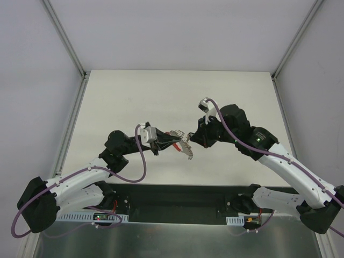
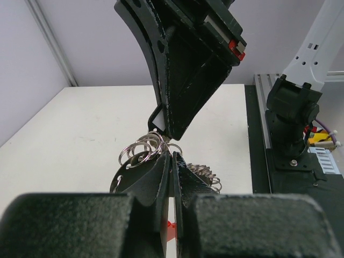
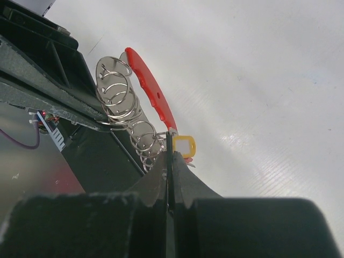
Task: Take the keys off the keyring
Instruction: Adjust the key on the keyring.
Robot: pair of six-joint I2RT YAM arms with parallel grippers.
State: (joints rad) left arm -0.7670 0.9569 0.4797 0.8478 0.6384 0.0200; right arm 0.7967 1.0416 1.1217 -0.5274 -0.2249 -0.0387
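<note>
Pale grey walls and slanted aluminium frame posts close in a matte white table, plain and evenly lit. Above the table's middle, held clear of it, is the small keyring of thin silvery wire loops, strung between my two hands. Its long axis slants across the table from back left to front right. The small silvery-brass keys hang off it, pointing toward the table's near edge.

My left gripper has its fingers pressed together, pinching the keyring from the table's left side. My right gripper is pressed together too. Its tips are at the wire loops, short of the long red plastic piece, which slants up and away from them.

From my left wrist, the loops fan out at my left fingertips, with the tip of the right gripper coming down onto them. More wire loops stick out on the side toward the table's near edge. Red shows there only as a sliver between my fingers.

My right wrist alone shows the red piece along its length, the loops stacked beside it, and a small yellow square tag touching my right fingertips. Which loop each key sits on I cannot tell.
</note>
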